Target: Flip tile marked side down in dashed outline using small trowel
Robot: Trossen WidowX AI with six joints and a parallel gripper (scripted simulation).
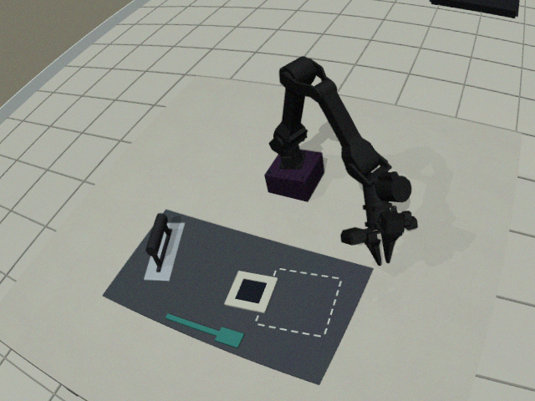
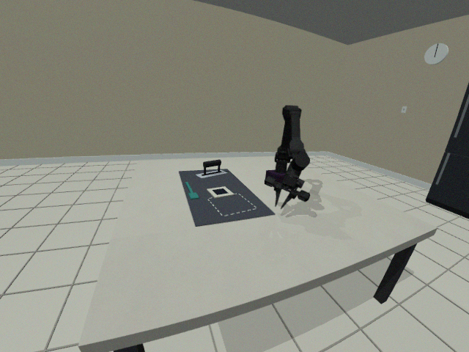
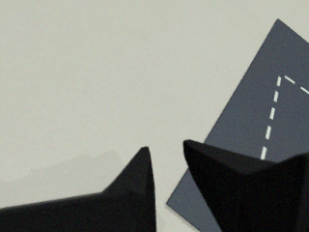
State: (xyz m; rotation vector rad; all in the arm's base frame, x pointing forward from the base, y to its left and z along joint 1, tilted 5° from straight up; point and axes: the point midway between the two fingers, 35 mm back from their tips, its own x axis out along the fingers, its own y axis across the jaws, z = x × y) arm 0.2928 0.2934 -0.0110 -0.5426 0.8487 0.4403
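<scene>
The black gripper is partly open and empty, pointing down above the table just beyond the mat's corner. A cream tile lies flat, its dark square facing up. Its edge overlaps one side of the dashed outline; most of the outline is uncovered. A trowel with a light flat plate and a raised black handle rests at the mat's far end. A flat teal tool with a long thin handle lies near the mat's long edge.
The dark grey mat lies on the pale table. The arm's purple base block stands beyond the mat's long edge, opposite the teal tool.
</scene>
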